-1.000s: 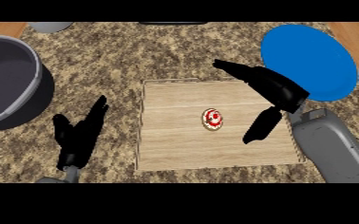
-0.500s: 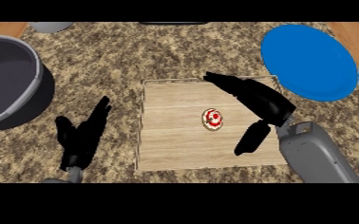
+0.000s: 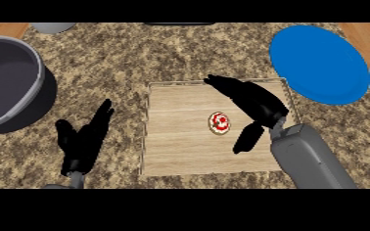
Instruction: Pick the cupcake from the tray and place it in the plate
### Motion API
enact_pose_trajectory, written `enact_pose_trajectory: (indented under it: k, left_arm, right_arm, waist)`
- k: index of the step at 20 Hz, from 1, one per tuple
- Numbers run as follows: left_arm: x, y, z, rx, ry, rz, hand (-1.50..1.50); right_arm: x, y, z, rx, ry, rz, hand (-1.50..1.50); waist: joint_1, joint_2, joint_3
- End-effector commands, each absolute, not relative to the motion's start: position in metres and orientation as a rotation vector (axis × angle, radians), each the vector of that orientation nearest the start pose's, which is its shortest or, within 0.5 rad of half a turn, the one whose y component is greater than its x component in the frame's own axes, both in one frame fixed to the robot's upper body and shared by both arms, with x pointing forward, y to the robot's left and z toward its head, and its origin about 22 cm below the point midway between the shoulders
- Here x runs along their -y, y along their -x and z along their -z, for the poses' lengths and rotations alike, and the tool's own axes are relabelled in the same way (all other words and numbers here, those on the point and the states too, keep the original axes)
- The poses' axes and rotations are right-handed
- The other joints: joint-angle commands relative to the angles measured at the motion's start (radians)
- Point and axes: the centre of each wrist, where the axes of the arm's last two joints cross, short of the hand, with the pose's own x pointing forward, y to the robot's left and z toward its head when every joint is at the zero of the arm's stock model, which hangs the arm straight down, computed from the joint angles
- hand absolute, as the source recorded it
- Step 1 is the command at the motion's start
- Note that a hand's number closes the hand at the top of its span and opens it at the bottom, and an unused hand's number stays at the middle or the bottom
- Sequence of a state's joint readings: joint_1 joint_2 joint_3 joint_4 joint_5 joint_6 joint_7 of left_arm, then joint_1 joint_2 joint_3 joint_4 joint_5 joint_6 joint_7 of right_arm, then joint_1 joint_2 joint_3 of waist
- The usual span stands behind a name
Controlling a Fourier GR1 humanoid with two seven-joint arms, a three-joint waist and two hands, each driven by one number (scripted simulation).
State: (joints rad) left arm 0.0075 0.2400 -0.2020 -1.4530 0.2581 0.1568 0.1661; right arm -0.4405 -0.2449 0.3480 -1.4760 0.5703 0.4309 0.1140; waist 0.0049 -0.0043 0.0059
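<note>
A small cupcake (image 3: 219, 122) with white and red topping sits near the middle of the wooden tray (image 3: 180, 147). My right hand (image 3: 253, 103) is open just right of the cupcake, its fingers stretched past the cupcake's far side and its thumb hanging on the near side, not touching it. The blue plate (image 3: 318, 63) lies at the far right, beyond the tray's corner. My left hand (image 3: 85, 142) rests open on the counter left of the tray, fingers up.
A large dark grey pot (image 3: 18, 88) stands at the left edge. A small grey object (image 3: 52, 27) shows at the far left corner. Speckled stone counter (image 3: 145, 54) surrounds the tray.
My right hand has moved left and nearer over the tray, from beside the plate to around the cupcake. The cupcake and my left hand have stayed put.
</note>
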Motion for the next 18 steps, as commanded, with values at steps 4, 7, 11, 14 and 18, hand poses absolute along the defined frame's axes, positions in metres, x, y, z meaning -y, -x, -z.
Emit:
enact_pose_trajectory:
  k: [4, 7, 11, 14, 18]
  left_arm:
    - [-0.238, -0.239, 0.027, 1.19, 0.009, 0.016, 0.0]
    - [-0.225, -0.231, 0.047, 1.186, 0.002, 0.001, 0.0]
    - [-0.242, -0.228, 0.035, 1.182, 0.02, 0.007, 0.0]
    - [-0.235, -0.233, 0.044, 1.199, 0.01, 0.006, 0.0]
    - [-0.25, -0.237, 0.043, 1.18, -0.006, 0.008, 0.0]
  right_arm:
    - [0.142, -0.305, -0.063, 1.415, 0.231, -1.433, -1.5]
    - [0.138, -0.322, -0.056, 1.404, 0.236, -1.412, -1.5]
    - [0.148, -0.319, -0.057, 1.423, 0.248, -1.575, 1.5]
    - [0.13, -0.299, -0.041, 1.458, 0.288, -1.568, 1.5]
    - [0.14, -0.318, -0.056, 1.49, 0.311, -1.548, 1.5]
  waist:
    - [-0.003, 0.004, -0.006]
    - [0.0, 0.006, -0.006]
    - [0.001, 0.005, -0.006]
    - [-0.003, 0.004, -0.006]
    - [-0.003, 0.004, -0.006]
